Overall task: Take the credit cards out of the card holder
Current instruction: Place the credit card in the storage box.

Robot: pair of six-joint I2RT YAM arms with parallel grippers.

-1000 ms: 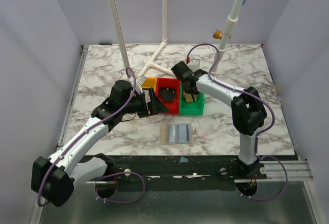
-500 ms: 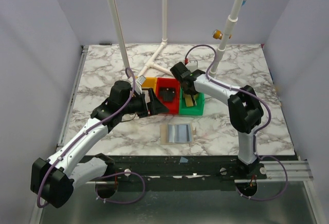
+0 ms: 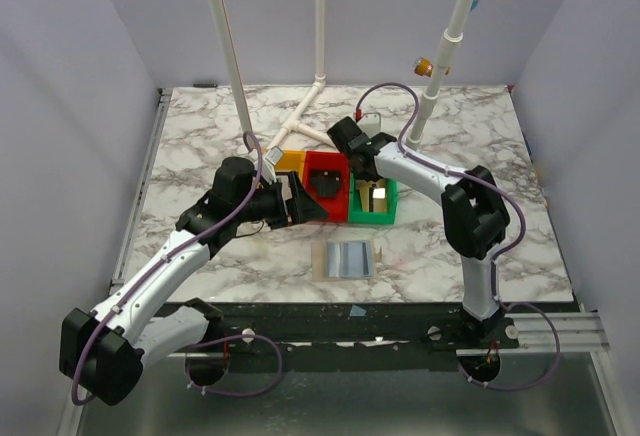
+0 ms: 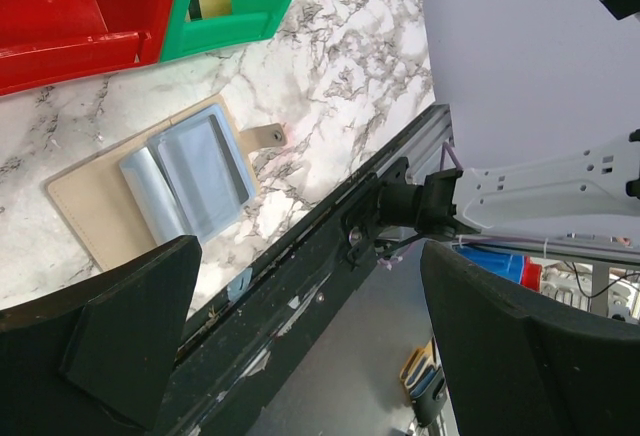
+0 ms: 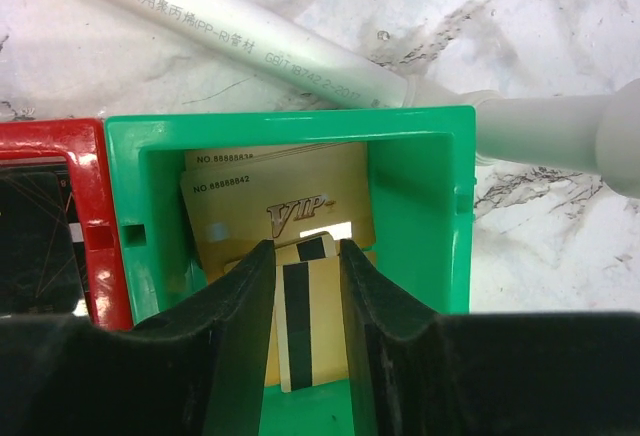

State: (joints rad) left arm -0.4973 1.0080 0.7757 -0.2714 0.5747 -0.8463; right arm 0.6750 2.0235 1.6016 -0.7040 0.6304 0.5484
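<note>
When you look down past your right hand [image 5: 305,251], its two black fingers stand a little way apart over the green tray [image 5: 420,216]. A thin striped card [image 5: 305,326], pale with a black band, shows in the gap between them. You cannot tell if the fingers touch its edges. Behind it, in the same tray, are shiny gold cards [image 5: 290,206] with "VIP" and numbers printed on them.

Your left hand [image 4: 310,286] is wide open and holds nothing. It hangs above the near part of the bench [image 4: 350,46].

The card holder [image 4: 165,181] lies open and flat on the bench, in front of the trays and apart from them. One half is tan with a small tab, and the other is a smooth pale blue pocket.

The red tray [image 5: 95,206] sits right against the green one and has a black thing [image 5: 35,246] in it. A yellow tray [image 3: 290,160] is on its other side. All three trays are hard plastic boxes. The bench looks like white marble with grey veins. A round white pipe [image 5: 250,46] lies just behind the green tray.
</note>
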